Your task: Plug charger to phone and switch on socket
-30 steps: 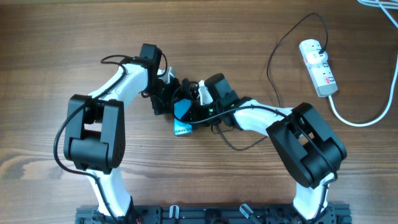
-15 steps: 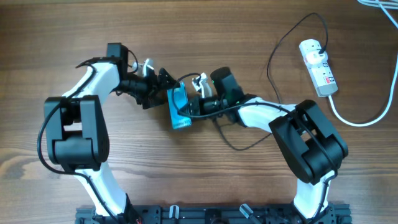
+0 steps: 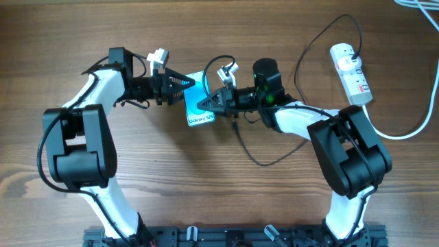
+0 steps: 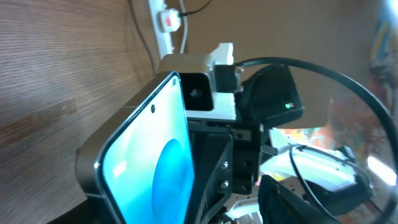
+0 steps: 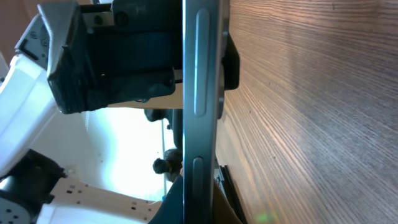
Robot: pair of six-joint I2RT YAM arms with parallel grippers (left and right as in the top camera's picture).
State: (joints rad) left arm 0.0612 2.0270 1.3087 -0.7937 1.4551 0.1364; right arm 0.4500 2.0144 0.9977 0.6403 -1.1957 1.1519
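Phone hangs tilted overhead between left gripper and right gripper, well apart from the socket, likely raised to expose its port; left wrist shows its screen close; right wrist shows left gripper still open near its edge, while right gripper is closed on it.

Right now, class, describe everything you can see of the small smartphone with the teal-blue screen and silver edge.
The small smartphone with the teal-blue screen and silver edge is a slim lit rectangle with a white band of text at one end and a tiny camera dot near the other. Its metal-looking side carries long narrow buttons. It stands tilted, not flat on the brown wooden table. The right gripper clamps it; the left gripper reaches its other side, still open.
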